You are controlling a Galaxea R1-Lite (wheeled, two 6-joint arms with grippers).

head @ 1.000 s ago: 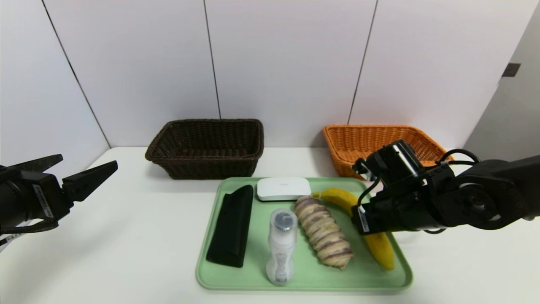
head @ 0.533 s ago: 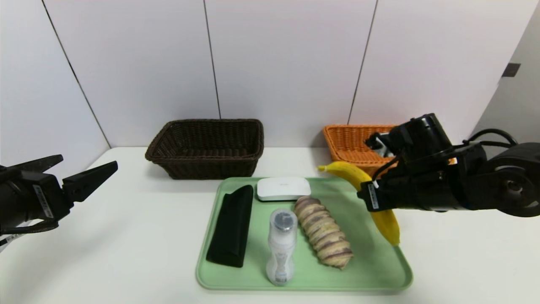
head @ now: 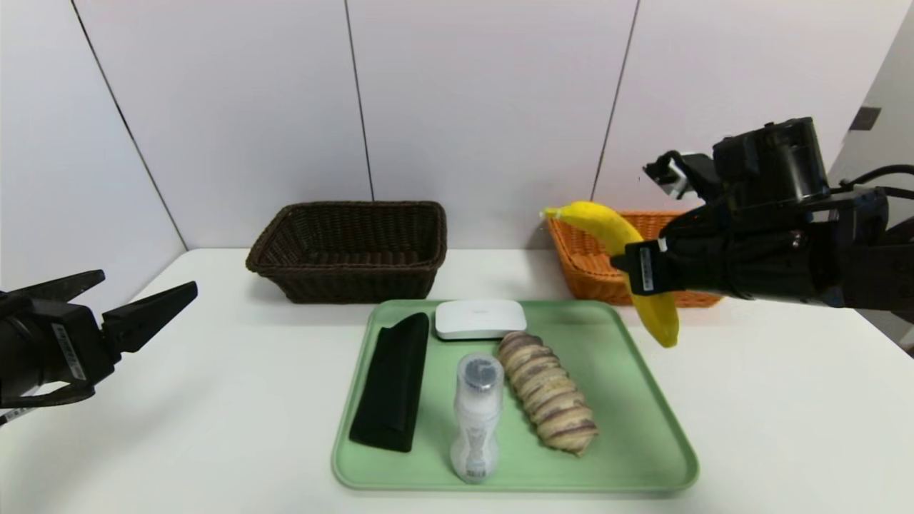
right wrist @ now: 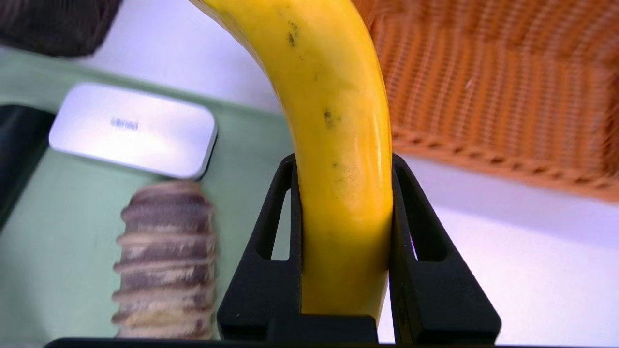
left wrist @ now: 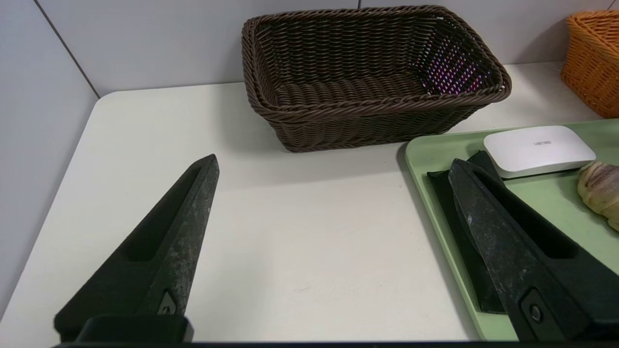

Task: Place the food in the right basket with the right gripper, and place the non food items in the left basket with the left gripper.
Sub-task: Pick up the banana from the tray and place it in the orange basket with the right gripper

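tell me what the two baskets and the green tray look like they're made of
Dark brown basket: woven wicker or plastic rattan, matte, with visible braided strands. Orange basket: the same open weave, slightly shinier. Green tray: probably moulded plastic, smooth with a soft sheen and rounded raised rim.

A white table (head: 214, 400) carries a dark brown woven basket (head: 350, 250) and an orange woven basket (head: 607, 246) along its far edge, and a pale green plastic tray (head: 643, 400) at its near edge.

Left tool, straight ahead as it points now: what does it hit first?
Likely the brown basket. In the wrist view the open left tool aims across bare table at the basket's near wall, with the tray just off to one side. Depth is unclear, so it might pass over the rim.
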